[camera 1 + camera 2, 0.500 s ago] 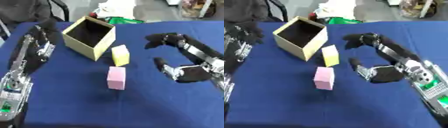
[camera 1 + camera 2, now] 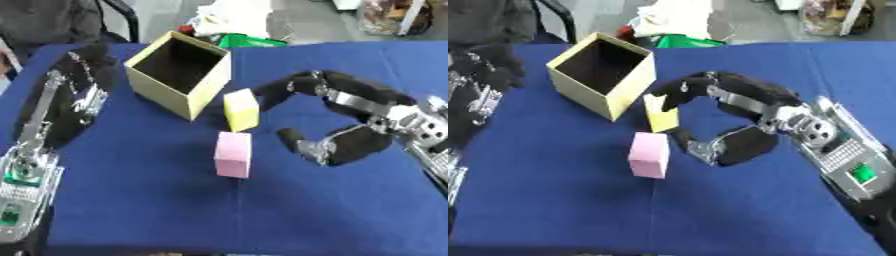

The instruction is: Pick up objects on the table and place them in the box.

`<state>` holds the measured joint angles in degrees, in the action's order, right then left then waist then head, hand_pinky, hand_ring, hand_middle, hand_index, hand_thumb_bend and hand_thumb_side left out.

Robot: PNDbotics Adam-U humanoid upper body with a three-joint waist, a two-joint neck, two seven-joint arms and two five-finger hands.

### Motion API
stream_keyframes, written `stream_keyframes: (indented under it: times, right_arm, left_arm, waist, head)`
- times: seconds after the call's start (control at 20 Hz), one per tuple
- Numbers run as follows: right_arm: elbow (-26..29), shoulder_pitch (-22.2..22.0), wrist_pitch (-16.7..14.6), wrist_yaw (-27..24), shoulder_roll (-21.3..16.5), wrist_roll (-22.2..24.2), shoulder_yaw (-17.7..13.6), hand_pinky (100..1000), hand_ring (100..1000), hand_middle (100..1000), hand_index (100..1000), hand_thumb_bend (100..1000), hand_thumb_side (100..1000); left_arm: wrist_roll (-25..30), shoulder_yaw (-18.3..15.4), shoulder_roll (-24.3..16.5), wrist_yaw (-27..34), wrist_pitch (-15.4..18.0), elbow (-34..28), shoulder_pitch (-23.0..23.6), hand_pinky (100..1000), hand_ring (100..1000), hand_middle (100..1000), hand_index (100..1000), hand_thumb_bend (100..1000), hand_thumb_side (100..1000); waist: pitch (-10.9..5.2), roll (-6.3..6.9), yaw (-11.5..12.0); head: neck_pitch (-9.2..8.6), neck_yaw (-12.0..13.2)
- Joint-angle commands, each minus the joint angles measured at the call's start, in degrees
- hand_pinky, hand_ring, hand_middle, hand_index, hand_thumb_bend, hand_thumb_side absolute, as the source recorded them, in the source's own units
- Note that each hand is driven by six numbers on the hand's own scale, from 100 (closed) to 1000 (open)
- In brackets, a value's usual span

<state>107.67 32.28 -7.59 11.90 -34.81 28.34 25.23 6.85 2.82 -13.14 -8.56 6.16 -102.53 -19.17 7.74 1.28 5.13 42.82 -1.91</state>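
Reaching leftward since before, the right hand [image 2: 337, 145] now brackets the yellow block [image 2: 241, 111] beside the cardboard box [image 2: 179, 75], fingers spread; closing carelessly could topple the pink block [image 2: 233, 154] below its thumb.

Table [image 2: 175, 210] covered in deep blue cloth, filling most of the view from 3 through 6 to 9 o'clock; a faint crease ran down the cloth toward 6. Beyond the far edge, at 12 o'clock, grey floor [image 2: 306, 22], evenly lit, no hard shadows. At 11 o'clock, a dark chair [image 2: 52, 22] with a black curved frame. At 12, a heap of white stuff [image 2: 671, 20] with something green [image 2: 249, 41] beneath it. At 1 o'clock, a blurred brownish bundle [image 2: 833, 15], not identifiable.
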Motion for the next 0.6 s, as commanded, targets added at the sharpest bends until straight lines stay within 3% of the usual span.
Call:
stream_keyframes:
  times: [0.05, 0.25, 0.6]
  right_arm:
    - [-0.5, 1.7, 0.0, 3.1, -0.1, 2.5, 0.0, 814, 808, 767, 980, 294, 508]
    - [-1.2, 3.1, 0.0, 8.0, 0.6, 6.4, 0.2, 821, 813, 779, 998, 391, 437]
    - [-2.7, 5.9, -1.4, 13.5, 1.8, 14.2, 2.4, 827, 813, 784, 1000, 436, 408]
  left_arm:
    - [0.4, 0.1, -0.6, 0.1, 0.0, -0.7, -0.6, 627, 674, 650, 824, 340, 647]
    - [0.6, 0.2, -0.6, 0.0, -0.1, -0.7, -0.6, 628, 674, 651, 825, 339, 649]
    - [1.1, 0.4, -0.6, 0.1, -0.1, -0.6, -0.6, 628, 674, 652, 825, 340, 649]
  waist:
    - [-0.91, -0.09, 0.1]
    - [-0.94, -0.16, 0.0]
    - [-1.12, -0.37, 0.2]
  head:
    - [0.33, -0.3]
    - [0.33, -0.5]
    - [0.49, -0.8]
